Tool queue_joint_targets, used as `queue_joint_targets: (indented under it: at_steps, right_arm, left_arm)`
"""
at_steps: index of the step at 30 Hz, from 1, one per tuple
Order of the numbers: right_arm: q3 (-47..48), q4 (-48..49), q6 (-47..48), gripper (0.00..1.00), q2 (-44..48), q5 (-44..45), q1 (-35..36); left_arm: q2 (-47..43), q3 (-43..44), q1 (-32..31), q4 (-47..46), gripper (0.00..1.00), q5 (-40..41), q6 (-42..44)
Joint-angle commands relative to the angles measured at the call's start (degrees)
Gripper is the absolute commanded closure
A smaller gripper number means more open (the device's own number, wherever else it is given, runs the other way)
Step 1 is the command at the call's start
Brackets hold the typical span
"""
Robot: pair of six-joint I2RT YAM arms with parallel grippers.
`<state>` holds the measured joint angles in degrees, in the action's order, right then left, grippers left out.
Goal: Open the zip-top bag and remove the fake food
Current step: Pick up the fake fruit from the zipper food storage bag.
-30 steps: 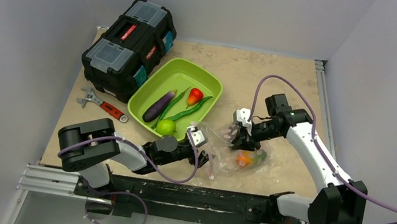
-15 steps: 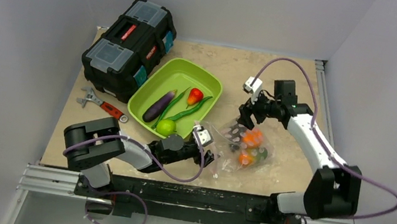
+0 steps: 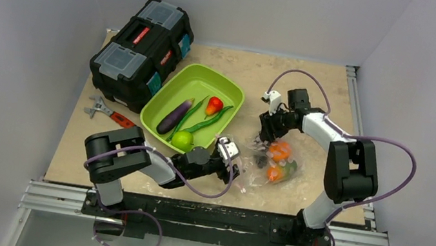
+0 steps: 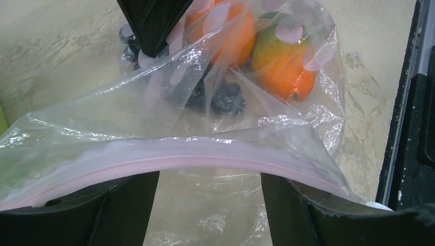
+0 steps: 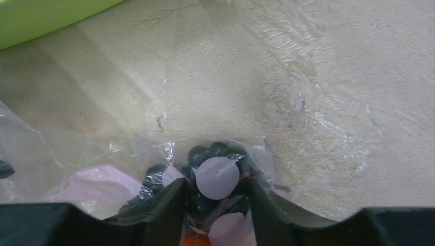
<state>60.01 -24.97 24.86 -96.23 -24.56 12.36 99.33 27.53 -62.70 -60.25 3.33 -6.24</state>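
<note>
Light falls softly and evenly from above. In the overhead view the tabletop is rendered bright and sharp, and only short, faint shadows are cast beside the toolbox and the tray. In the left wrist view small white glints are thrown off the wrinkled bag, and the fingers of the left claw are left dark and soft-edged. In the right wrist view the film nearest the lens is slightly blurred, and the fingers of the right claw are shown nearly black.
</note>
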Motion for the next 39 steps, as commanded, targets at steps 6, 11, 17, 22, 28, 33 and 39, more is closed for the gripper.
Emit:
queue_joint_targets:
  at_steps: [6, 11, 17, 22, 28, 33, 39]
  right_arm:
    - [3.5, -8.2, -1.9, 0.82, -1.5, -11.4, 0.2]
    - [3.5, -10.0, -2.4, 0.9, -1.0, -18.6, 0.4]
    - [3.2, -10.9, 0.0, 0.67, 1.6, -19.5, 0.0]
    - [3.3, -11.0, 1.6, 0.52, 7.4, -18.9, -1.2]
    - [5.1, -13.8, 8.3, 0.43, 15.7, -20.1, -5.1]
    - [3.6, -17.2, 17.3, 0.4, 20.4, -21.4, -5.1]
    - [2.7, -27.4, 33.6, 0.31, 23.8, -21.6, -6.3]
  left_arm:
    - [2.7, 4.1, -0.2, -2.3, 0.27, -0.5, -3.5]
    - [3.8, 5.3, -0.2, -3.2, 0.25, 1.7, -10.7]
    - [2.7, 8.3, -0.1, 3.9, 0.32, 5.6, -19.7]
    - [2.5, 10.1, 0.0, 9.8, 0.39, 8.0, -23.4]
    - [-1.6, 8.9, 1.0, 14.2, 0.39, 8.6, -23.5]
    - [-6.6, 9.1, 1.2, 22.1, 0.38, 7.5, -23.3]
    - [-8.3, 8.9, 2.1, 24.8, 0.38, 3.2, -28.1]
